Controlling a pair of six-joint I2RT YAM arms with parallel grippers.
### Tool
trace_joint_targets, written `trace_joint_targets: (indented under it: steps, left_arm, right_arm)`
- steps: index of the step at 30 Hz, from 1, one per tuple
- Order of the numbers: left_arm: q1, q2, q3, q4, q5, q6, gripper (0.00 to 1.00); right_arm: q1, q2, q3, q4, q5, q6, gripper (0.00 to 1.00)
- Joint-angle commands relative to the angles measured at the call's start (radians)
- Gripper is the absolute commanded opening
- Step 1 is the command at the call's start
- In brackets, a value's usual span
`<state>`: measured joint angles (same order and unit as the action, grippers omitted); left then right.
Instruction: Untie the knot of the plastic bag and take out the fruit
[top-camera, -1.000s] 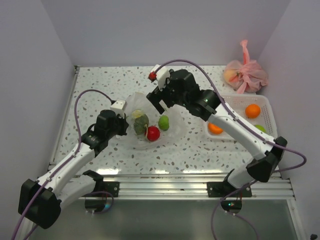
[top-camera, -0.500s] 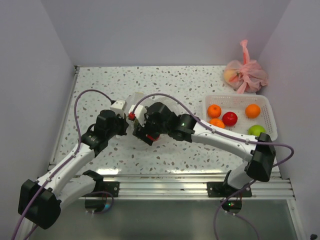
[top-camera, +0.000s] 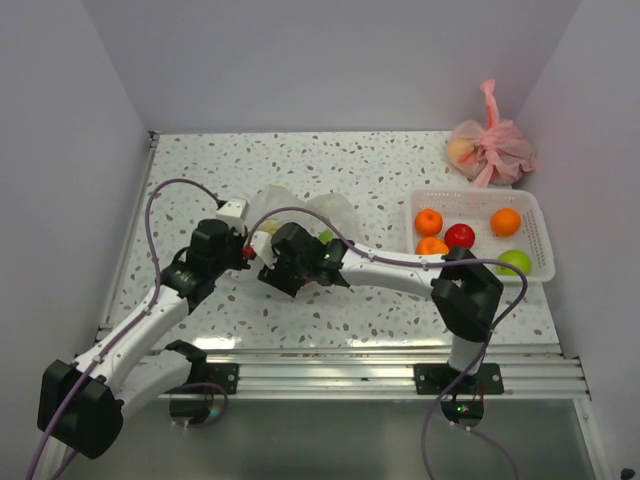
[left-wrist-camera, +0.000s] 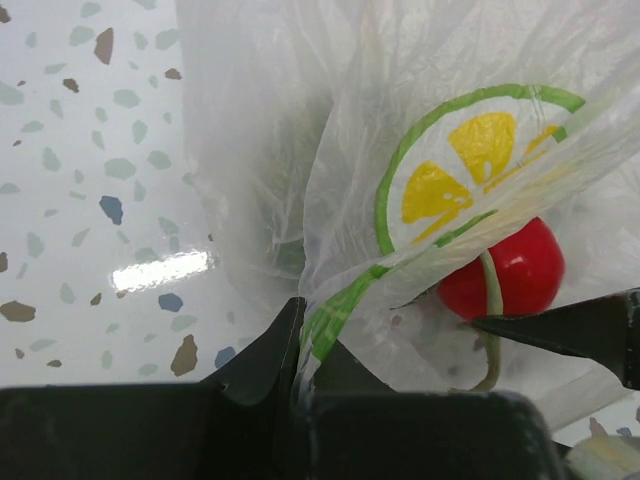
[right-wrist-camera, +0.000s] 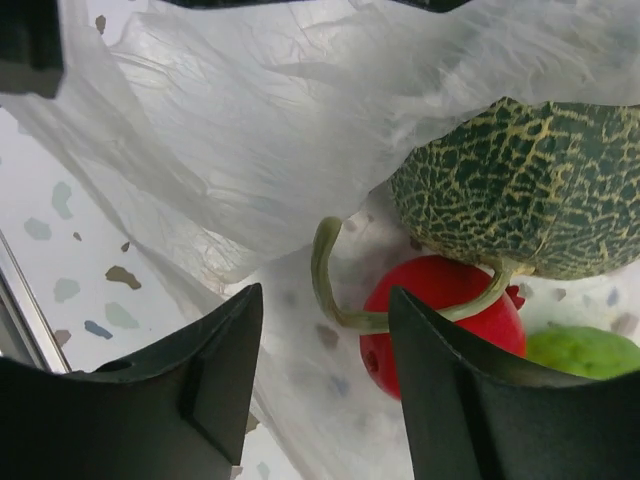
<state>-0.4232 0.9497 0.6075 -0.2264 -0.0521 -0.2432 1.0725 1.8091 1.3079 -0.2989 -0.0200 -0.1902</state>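
You have the plastic bag (top-camera: 300, 210) lying crumpled on the speckled surface (top-camera: 380, 170), left of centre, between the two arms. The one marking it shows is a lemon-slice print (left-wrist-camera: 470, 170): a green ring with yellow segments on white.

Through the bag's open mouth the right wrist view shows a netted green melon (right-wrist-camera: 520, 190). Its curled stem (right-wrist-camera: 322, 270) lies across a red fruit (right-wrist-camera: 440, 310), and a green fruit (right-wrist-camera: 585, 352) sits just beside.

Your left gripper (left-wrist-camera: 300, 345) is clenched on a fold of the bag at its near left edge. Your right gripper (right-wrist-camera: 325, 300) is closing, with its fingers (right-wrist-camera: 225, 370) half open. It is pushed in against the bag's near side, with the stem and red fruit in line between the fingers and nothing grasped.

Well to the right, a white basket (top-camera: 478, 193) holds three oranges (top-camera: 506, 221), a red fruit and a green one. A knotted pink bag (top-camera: 492, 148) sits in the far right corner, beyond the basket.
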Motion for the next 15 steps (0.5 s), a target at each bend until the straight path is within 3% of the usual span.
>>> trace_joint_targets:
  steps: [1,5,6,13,15]
  left_arm:
    - [-0.003,-0.012,0.008,0.029,0.009,0.002,0.0]
    - [-0.003,-0.012,0.008,0.029,0.011,0.004,0.0]
    - [-0.003,-0.014,0.008,0.027,0.011,0.002,0.0]
    - [-0.003,-0.014,0.011,0.03,0.006,0.004,0.0]
    - [-0.003,-0.014,0.009,0.027,0.005,0.001,0.0]
  right_arm:
    - [-0.002,0.048,0.073,0.086,-0.015,-0.026,0.56]
    - [-0.009,0.061,0.068,0.11,-0.012,-0.028,0.41]
    - [-0.013,0.055,0.059,0.113,-0.014,-0.026,0.32]
    - [-0.028,-0.043,0.042,0.086,-0.024,-0.031,0.0]
    - [-0.031,-0.094,0.056,0.066,-0.023,-0.034,0.0]
